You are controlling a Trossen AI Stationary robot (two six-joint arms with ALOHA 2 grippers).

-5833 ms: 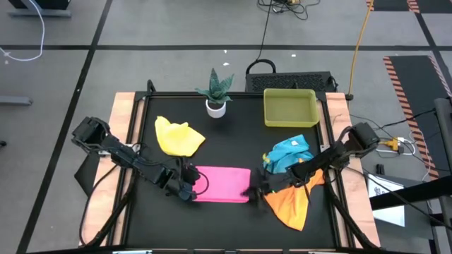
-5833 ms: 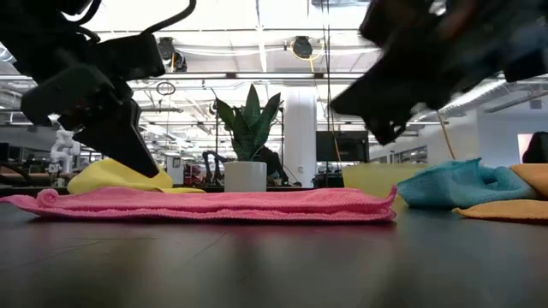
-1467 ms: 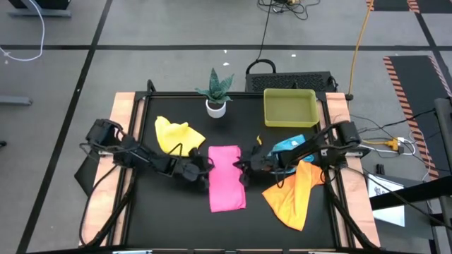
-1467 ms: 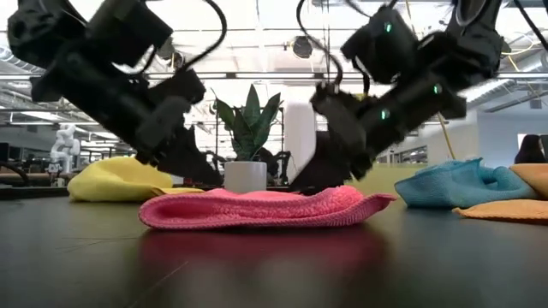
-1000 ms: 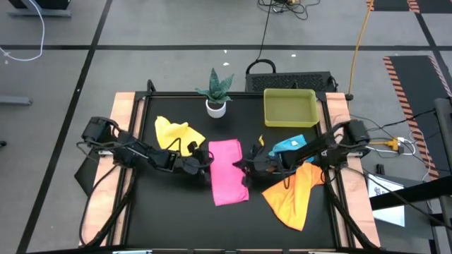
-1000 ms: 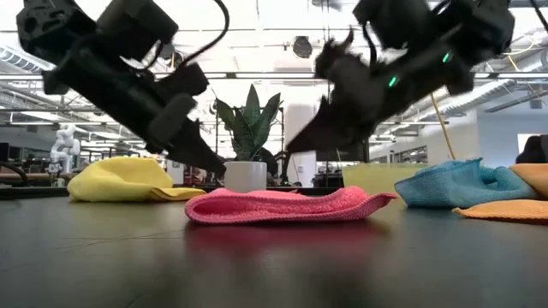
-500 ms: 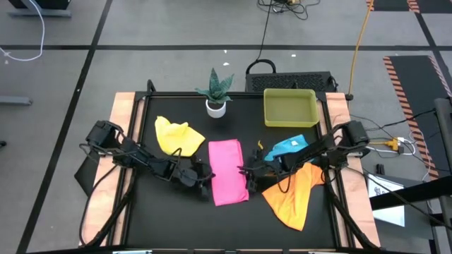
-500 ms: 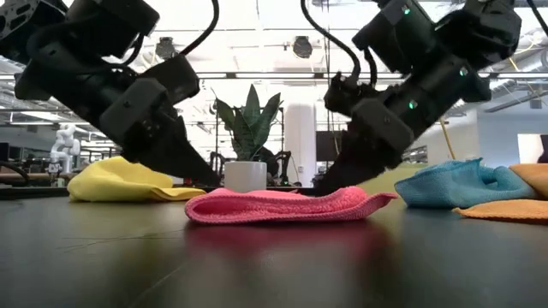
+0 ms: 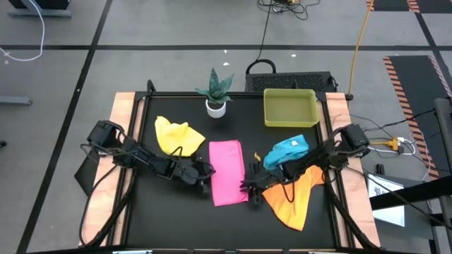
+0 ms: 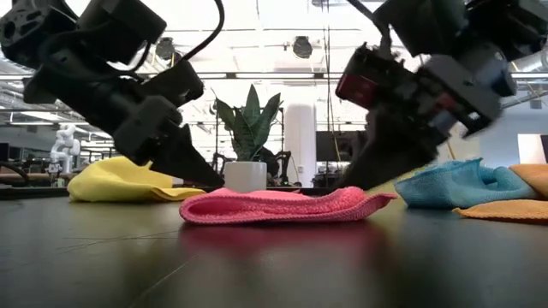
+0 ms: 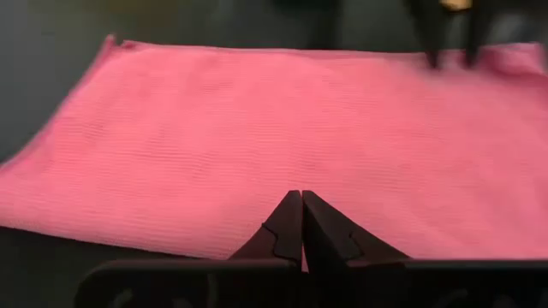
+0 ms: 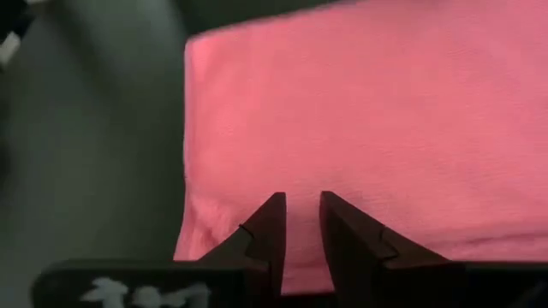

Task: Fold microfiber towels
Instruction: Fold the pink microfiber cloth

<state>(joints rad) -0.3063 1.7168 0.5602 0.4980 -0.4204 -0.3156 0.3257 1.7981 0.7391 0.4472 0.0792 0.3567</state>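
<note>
The pink towel (image 9: 227,171) lies folded in a narrow rectangle at the middle of the black table (image 9: 176,212), its long sides running near to far; in the low view (image 10: 282,205) it reads as a flat, layered strip. The left gripper (image 9: 201,174) sits low at the towel's left edge, and its wrist view shows the two fingers pressed together with nothing between them (image 11: 300,224), tips over the pink cloth. The right gripper (image 9: 251,188) sits at the towel's near right corner; its wrist view shows the fingers slightly parted (image 12: 295,224) with a narrow gap, tips above the pink edge, no cloth pinched between them. The yellow towel (image 9: 176,135) lies crumpled to the far left of the pink one. The light blue towel (image 9: 288,150) is bunched to the right, and the orange towel (image 9: 293,199) spreads just near it, partly under the right arm. A yellow-green tray (image 9: 289,107) stands at the far right, and a potted plant (image 9: 215,92) at the far centre.
</note>
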